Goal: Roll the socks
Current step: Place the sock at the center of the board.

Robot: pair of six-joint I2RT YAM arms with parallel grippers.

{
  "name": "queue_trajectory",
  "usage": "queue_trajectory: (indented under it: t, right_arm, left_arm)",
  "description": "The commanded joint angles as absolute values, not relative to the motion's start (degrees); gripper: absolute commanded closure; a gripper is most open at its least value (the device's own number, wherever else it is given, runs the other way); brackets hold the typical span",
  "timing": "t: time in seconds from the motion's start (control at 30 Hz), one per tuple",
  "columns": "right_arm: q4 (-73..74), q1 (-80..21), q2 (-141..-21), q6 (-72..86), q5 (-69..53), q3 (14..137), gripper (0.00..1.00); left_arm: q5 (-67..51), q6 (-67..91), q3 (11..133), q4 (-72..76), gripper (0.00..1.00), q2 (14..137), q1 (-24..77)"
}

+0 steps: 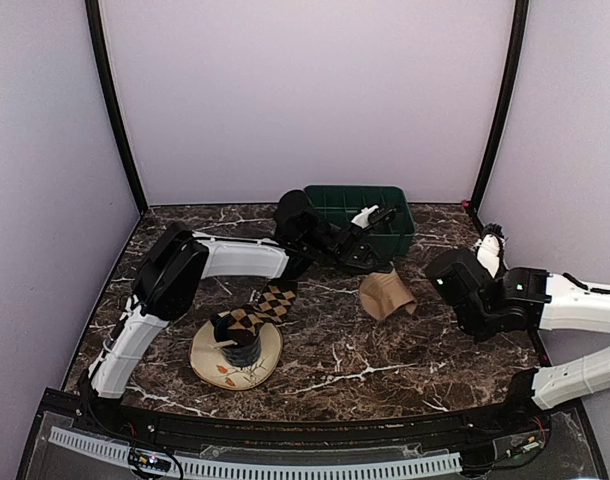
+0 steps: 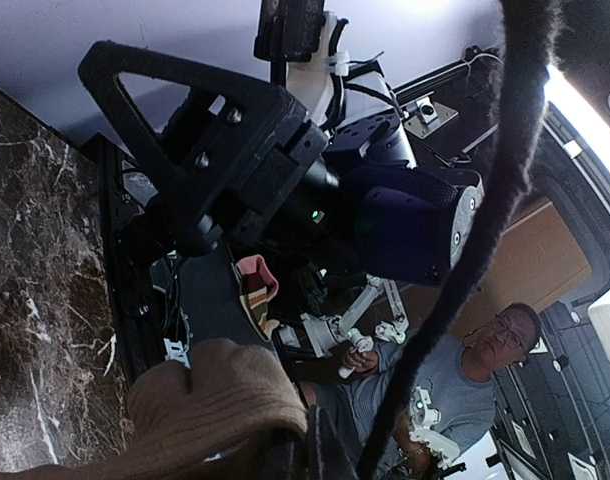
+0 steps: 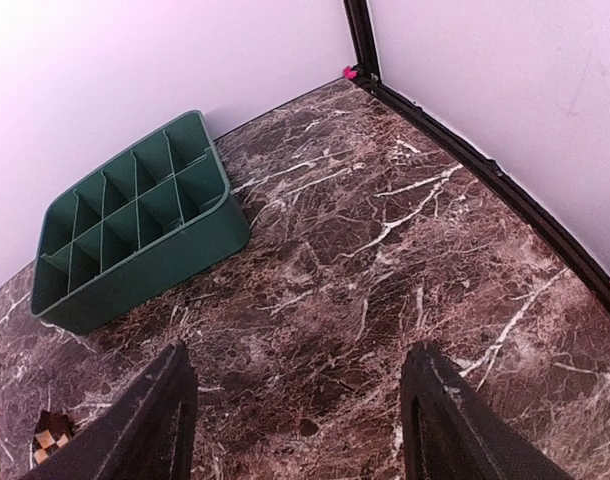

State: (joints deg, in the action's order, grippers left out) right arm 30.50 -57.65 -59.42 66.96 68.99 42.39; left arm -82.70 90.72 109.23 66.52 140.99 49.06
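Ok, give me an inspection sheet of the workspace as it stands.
Surface: dark marble table, white veins.
Job's things: tan sock crumpled, held up in left end effector; checked sock draped over blue cup.
Clutter: cream dish under cup; green divided bin at back.
End effectors: right end effector open over bare marble; left end effector by bin, holding tan sock.
Cables: dark fuzzy strand crossing left wrist view.
Surroundings: lilac walls; person in left wrist view.

marble table [image 1: 335, 370] | on it: green bin [image 1: 335, 203] | cream dish | in left gripper: tan sock [image 1: 387, 297]
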Motion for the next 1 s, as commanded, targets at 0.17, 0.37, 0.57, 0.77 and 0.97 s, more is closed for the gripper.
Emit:
queue_trajectory:
  t: [0.17, 0.37, 0.57, 0.77, 0.97]
  right_arm:
    - [33.3, -57.4, -60.7, 70.8, 69.8, 41.5, 0.37]
    - [32.7, -57.4, -61.6, 70.3, 68.5, 41.9, 0.36]
    - [31.2, -57.4, -60.4, 68.7, 66.7, 40.1, 0.35]
    - [23.8, -55.6, -61.8, 65.0, 58.3, 36.1, 0.38]
    - [4.3, -50.2, -64.8, 58.9, 38.3, 29.1, 0.45]
  left_arm:
    - [-85.0, 97.8, 110.8, 75.2, 0.58, 143.8, 49.9]
    - [-83.9, 92.4, 109.7, 66.5, 0.34, 143.4, 49.5]
    - [-84.0, 93.6, 106.2, 68.7, 0.61, 141.0, 47.1]
    - [-85.8, 100.4, 101.5, 77.7, 0.72, 139.9, 45.5]
    - [-86.8, 101.6, 100.6, 78.9, 0.73, 139.9, 45.0]
